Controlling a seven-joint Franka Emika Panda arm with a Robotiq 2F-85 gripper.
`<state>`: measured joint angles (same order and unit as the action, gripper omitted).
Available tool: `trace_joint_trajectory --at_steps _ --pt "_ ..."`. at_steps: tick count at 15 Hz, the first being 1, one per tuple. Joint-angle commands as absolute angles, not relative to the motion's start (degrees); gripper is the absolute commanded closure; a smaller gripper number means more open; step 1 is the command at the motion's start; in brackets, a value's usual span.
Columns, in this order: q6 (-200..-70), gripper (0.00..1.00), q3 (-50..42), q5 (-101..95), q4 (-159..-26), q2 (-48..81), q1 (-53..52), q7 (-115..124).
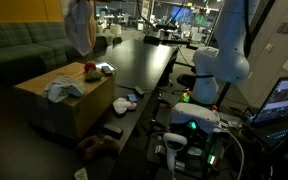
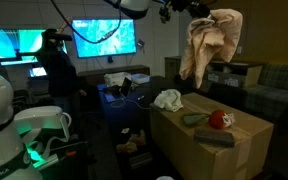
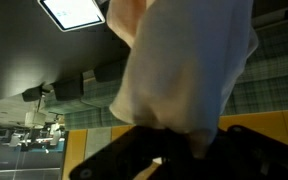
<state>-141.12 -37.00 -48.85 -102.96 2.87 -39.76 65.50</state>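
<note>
My gripper (image 2: 197, 9) is raised high and shut on a beige towel (image 2: 210, 45), which hangs down in folds above a cardboard box (image 2: 246, 150). In an exterior view the towel (image 1: 79, 25) dangles from the top edge of the picture over the box (image 1: 54, 108), and the gripper itself is cut off. In the wrist view the towel (image 3: 184, 65) fills the middle and is pinched between the dark fingers of the gripper (image 3: 176, 152). On the box lie a crumpled white cloth (image 2: 167, 98), a red object (image 2: 220, 120) and a green item (image 2: 191, 119).
A green sofa (image 1: 19, 45) stands behind the box. A long dark table (image 1: 144, 60) runs beside it. The robot's white base (image 1: 222, 62) stands by lit electronics. A person with a headset (image 2: 59, 60) stands near wall screens (image 2: 104, 38). Loose items (image 1: 99, 145) lie on the table.
</note>
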Motion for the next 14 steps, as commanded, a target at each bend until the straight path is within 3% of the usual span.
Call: trace_joint_trajectory --at_steps 1,5,14 --pt "-134.25 0.94 -21.72 -54.69 -109.54 -9.97 -26.12 68.82" --pt "-132.58 0.94 -10.1 -48.82 -117.34 -19.43 -10.98 65.19" --pt "-132.31 0.94 -6.54 -19.73 -133.08 -27.25 -0.41 39.55"
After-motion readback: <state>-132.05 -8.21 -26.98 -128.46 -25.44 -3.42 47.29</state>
